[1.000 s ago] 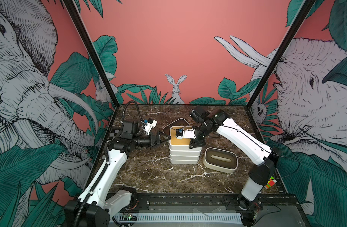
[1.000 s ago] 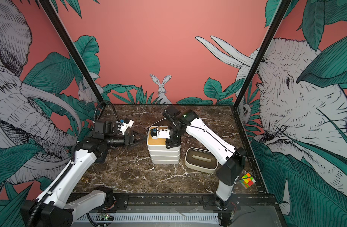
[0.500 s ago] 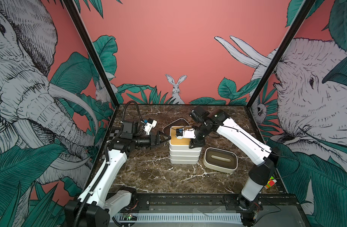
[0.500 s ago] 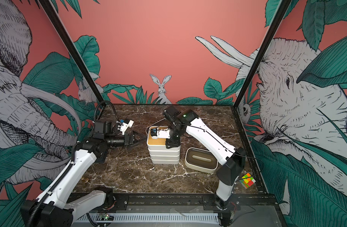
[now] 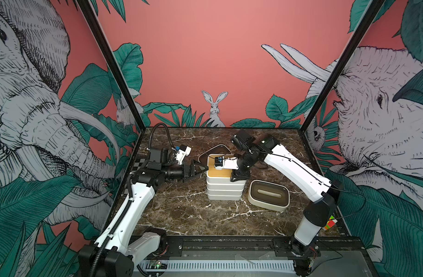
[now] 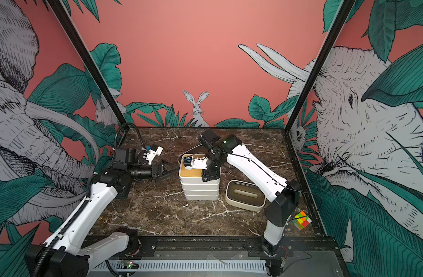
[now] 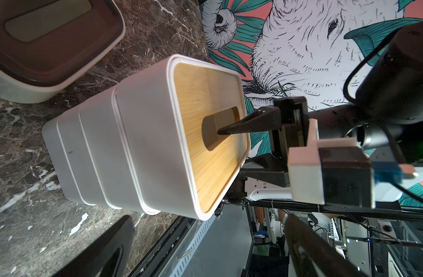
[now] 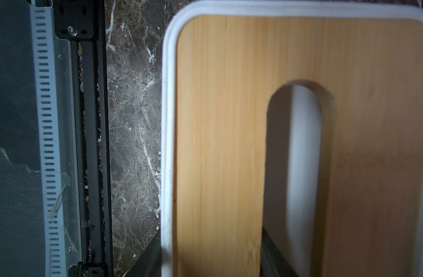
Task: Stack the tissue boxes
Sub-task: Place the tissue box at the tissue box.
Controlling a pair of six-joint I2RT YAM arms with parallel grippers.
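Observation:
A stack of several tissue boxes [image 5: 226,189] [image 6: 199,189] stands mid-table. Its top box [image 7: 143,144] has a bamboo-tan lid [image 8: 220,134]. My right gripper [image 5: 238,177] [image 6: 209,176] [image 8: 212,259] points down and is shut on that top box: one finger is in the oval slot [image 7: 232,128], the other is outside the box wall. My left gripper [image 5: 201,170] [image 6: 168,170] [image 7: 208,230] hangs open just left of the stack at the top box's height, not touching it. One dark-brown-lidded box [image 5: 269,195] [image 6: 245,195] lies right of the stack, a second [image 5: 216,150] [image 7: 49,40] behind it.
A multicoloured cube [image 5: 330,223] [image 6: 301,219] sits at the table's front right corner by the right arm's base. Part of a checkerboard [image 5: 140,163] shows under the left arm at the left wall. Black frame posts stand at the back corners.

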